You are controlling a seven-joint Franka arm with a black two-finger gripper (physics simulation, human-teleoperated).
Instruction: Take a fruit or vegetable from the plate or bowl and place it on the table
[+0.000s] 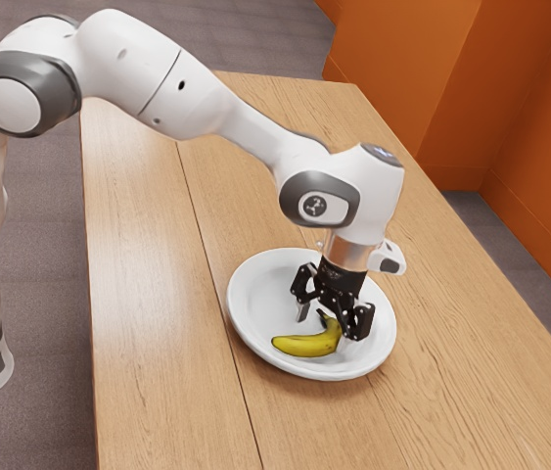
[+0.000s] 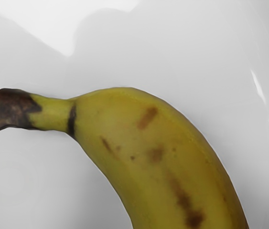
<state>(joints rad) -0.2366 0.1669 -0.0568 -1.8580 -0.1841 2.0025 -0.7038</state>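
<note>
Curved yellow banana (image 1: 304, 345), one. Round white plate (image 1: 246, 299), one. Rectangular wooden table (image 1: 148, 343), one. White-and-grey jointed arm (image 1: 241, 119), one. Black two-finger gripper (image 1: 323, 331), one.

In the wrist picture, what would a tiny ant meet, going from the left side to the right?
Dark stem tip → yellow neck → thin dark ring → brown spots on the banana → shiny streak on the white plate.

The plate rim (image 1: 237, 310) bars low sideways passage around the end effector (image 1: 323, 332).
</note>
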